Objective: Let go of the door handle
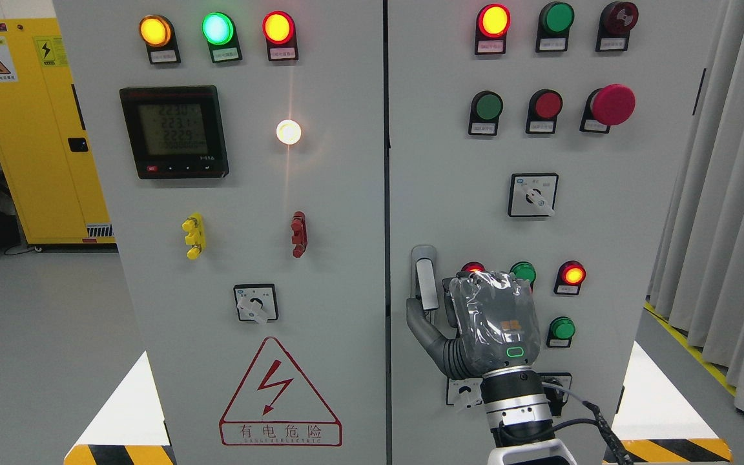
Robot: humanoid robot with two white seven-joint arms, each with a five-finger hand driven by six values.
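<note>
One hand only is at work here: the right hand (475, 323), wrapped in a clear plastic cover, rises from the bottom edge and sits against the right door (604, 226) of the grey control cabinet, low down and just right of the centre seam (386, 194). The door handle (425, 278), a slim upright metal lever in a recessed plate, stands close to that seam, and the thumb (420, 326) reaches up from below to touch its lower end. The other fingers are tucked behind the back of the hand, so I cannot tell whether they are curled about the handle or only resting near it; the thumb looks fairly straight, not clamped. My reading is that the thumb is still working the handle out of its plate: contact with the handle is not yet broken. What it needs next, I'd judge, is for the thumb to swing the lever's lower end further out of its plate, away from the panel. There is little room sideways: a lit red lamp (571, 274) and green buttons (562, 328) crowd in on its right, and a small rotary switch (465, 391) sits just below by the wrist, with the wrist cable (578, 423) trailing near another knob. Pulling outward from the door looks the clear way.
</note>
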